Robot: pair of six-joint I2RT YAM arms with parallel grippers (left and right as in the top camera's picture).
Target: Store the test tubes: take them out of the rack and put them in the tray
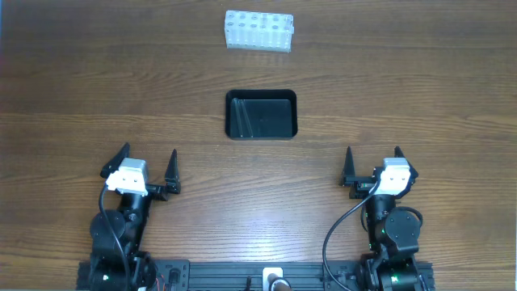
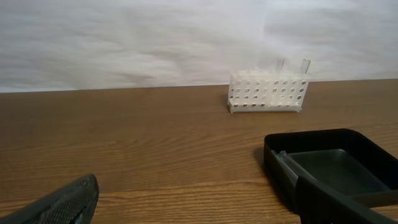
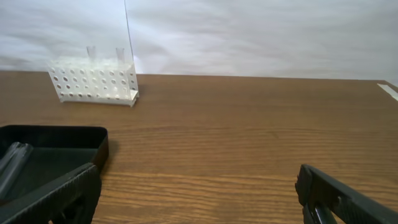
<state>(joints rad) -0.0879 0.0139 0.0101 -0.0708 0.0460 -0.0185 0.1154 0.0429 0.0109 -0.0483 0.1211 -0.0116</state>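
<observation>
Your rack (image 1: 258, 31), two test tubes (image 2: 305, 65) standing in it, sits well ahead, with the tray (image 1: 261, 92) nearer. The left gripper (image 1: 149, 155) and right gripper (image 1: 373, 155) sit tucked back by their bases, fingers spread wide.

The tray (image 3: 62, 129) runs off the right wrist view's edge (as does a tube (image 3: 15, 157) lying inside).

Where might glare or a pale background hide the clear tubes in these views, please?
Top view: pale glare streaks the floor of the black tray; the white rack swallows any tubes in it. Left wrist view: two standing tubes fade against the white wall. Right wrist view: likewise, though a tube lying in the tray shows plainly.
</observation>
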